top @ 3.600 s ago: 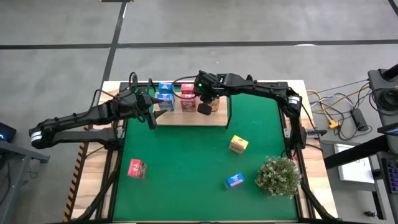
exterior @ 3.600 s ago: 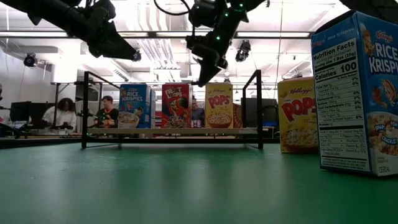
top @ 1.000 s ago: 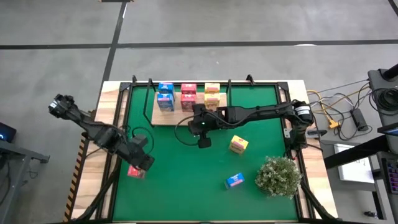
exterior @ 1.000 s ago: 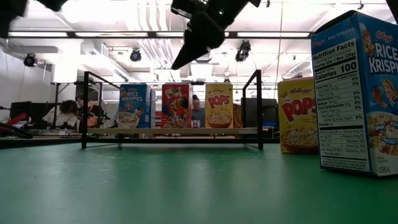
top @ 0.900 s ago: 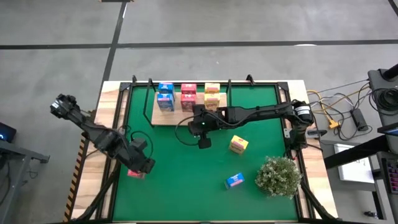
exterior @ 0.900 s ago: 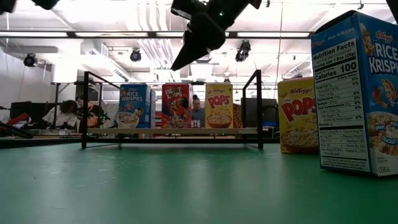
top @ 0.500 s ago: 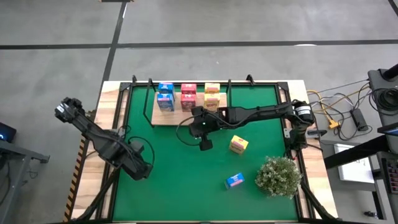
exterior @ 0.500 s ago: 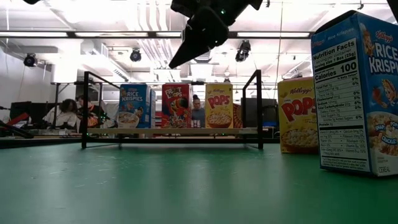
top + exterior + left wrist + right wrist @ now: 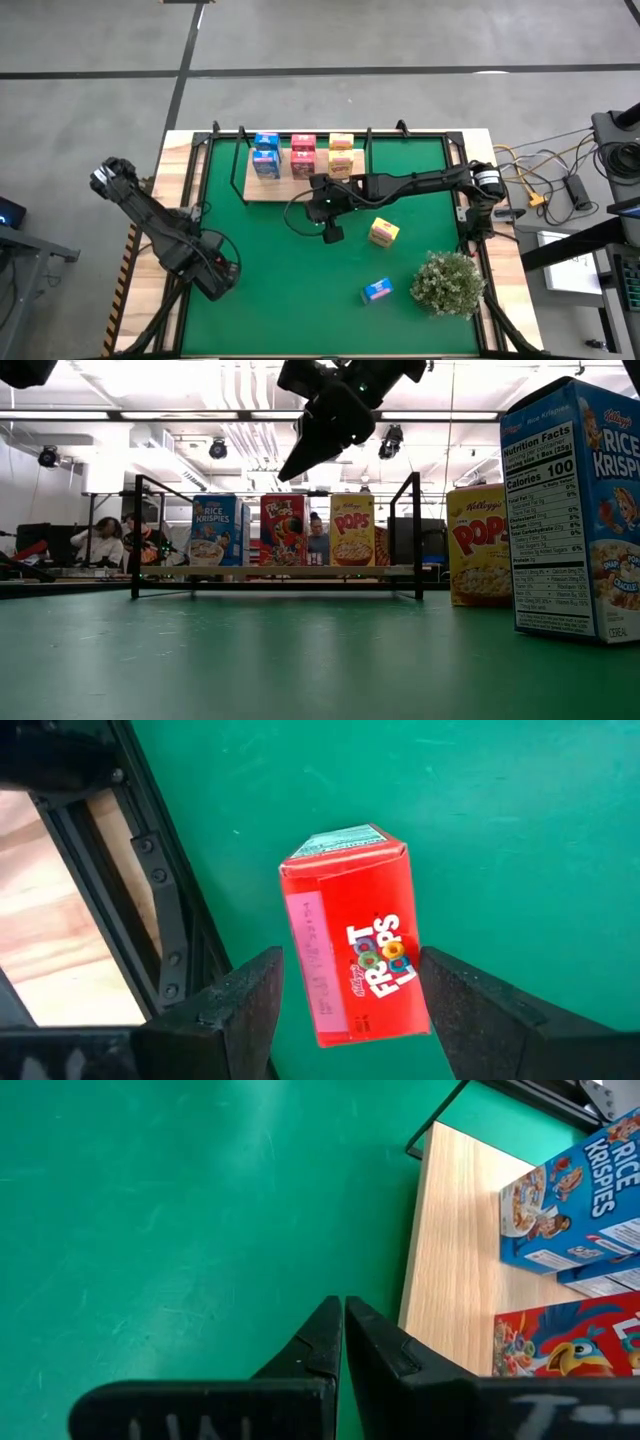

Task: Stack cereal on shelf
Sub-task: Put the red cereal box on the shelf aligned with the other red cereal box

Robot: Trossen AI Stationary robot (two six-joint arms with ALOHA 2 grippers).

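left gripper spread wide astride red carton near mat's left edge; right gripper shut, empty, beside shelf.

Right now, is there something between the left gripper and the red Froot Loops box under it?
Nothing visible. The left gripper is open, its fingers on either side of the Froot Loops box, which lies on the green mat.

I see a matt green mat, a smooth light-wood shelf on it, and glossy printed card cartons.
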